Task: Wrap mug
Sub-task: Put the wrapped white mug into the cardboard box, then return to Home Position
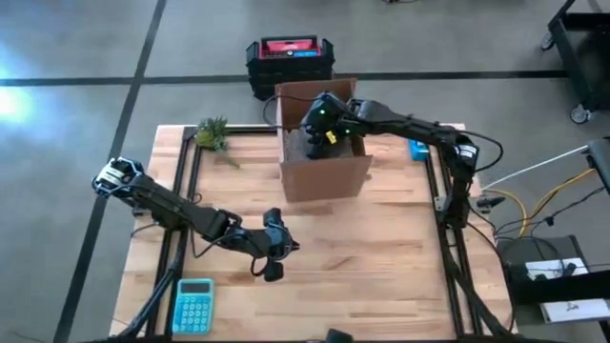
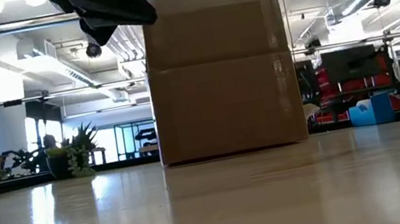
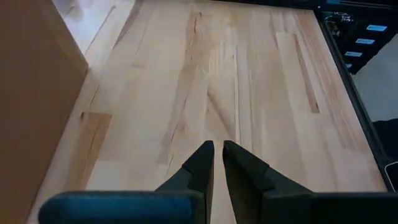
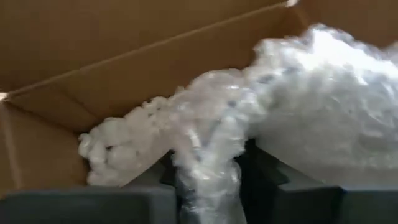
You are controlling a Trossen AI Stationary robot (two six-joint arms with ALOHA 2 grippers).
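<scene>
An open cardboard box (image 1: 324, 179) stands on the table's far middle (image 2: 222, 72). My right gripper (image 1: 319, 141) reaches down into it and is shut on a bundle of clear bubble wrap (image 4: 298, 106) that lies inside the box. The mug does not show; whether the wrap hides it, I cannot tell. My left gripper (image 1: 274, 270) hovers over the bare wood near the table's front middle, its fingers shut (image 3: 217, 152) on nothing. My right gripper (image 4: 208, 186) pinches a gathered, twisted strand of the bubble wrap (image 4: 208, 158) between its two fingers, reaching down into the box from above. The strand runs from the fingers to the larger bunched mass, which rests against the box's inner walls.
A blue calculator (image 1: 193, 305) lies at the front left corner. A small green plant (image 1: 212, 133) stands at the far left, and a blue object (image 1: 417, 150) right of the box. A black and red case (image 1: 289, 57) sits on the floor beyond the table.
</scene>
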